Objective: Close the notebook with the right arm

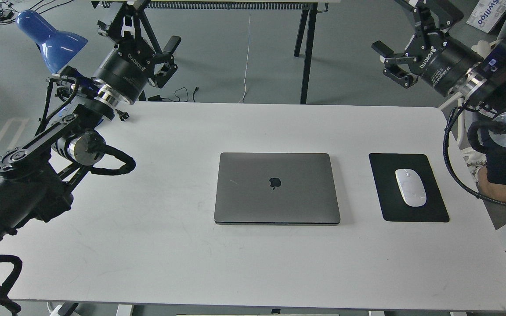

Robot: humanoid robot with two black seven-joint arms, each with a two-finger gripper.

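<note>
already the notebook (pixel 276 188) is lying shut and flat at the centre of the white worktop (pixel 156 245), its grey lid facing up and showing the black apple logo in the middle. to its right, apart from it, a black mouse pad (pixel 428 210) is sitting on the worktop, and a white mouse (pixel 410 187) is resting on the pad's middle.

the right arm (pixel 496 94) is reaching in from the upper right of the frame, and its hand (pixel 389 63) is hanging in the air past the worktop's far right corner, well apart from the notebook. its two fingers are standing spread, gripping nothing. the lettering robotiq is showing on the hand's black body.

the left arm (pixel 46 158) is coming in from the lower left and rising toward the upper left of the frame. its hand (pixel 167 61) is hovering just beyond the worktop's far left edge, fingers likewise parted and holding nothing. a blue lamp (pixel 51 39) is standing at the upper left, just behind this arm.

beyond the worktop, at the top of the frame, the dark legs of another table (pixel 308 48) are standing on the grey floor (pixel 235 57), and a thin white cable is hanging down near them.
</note>
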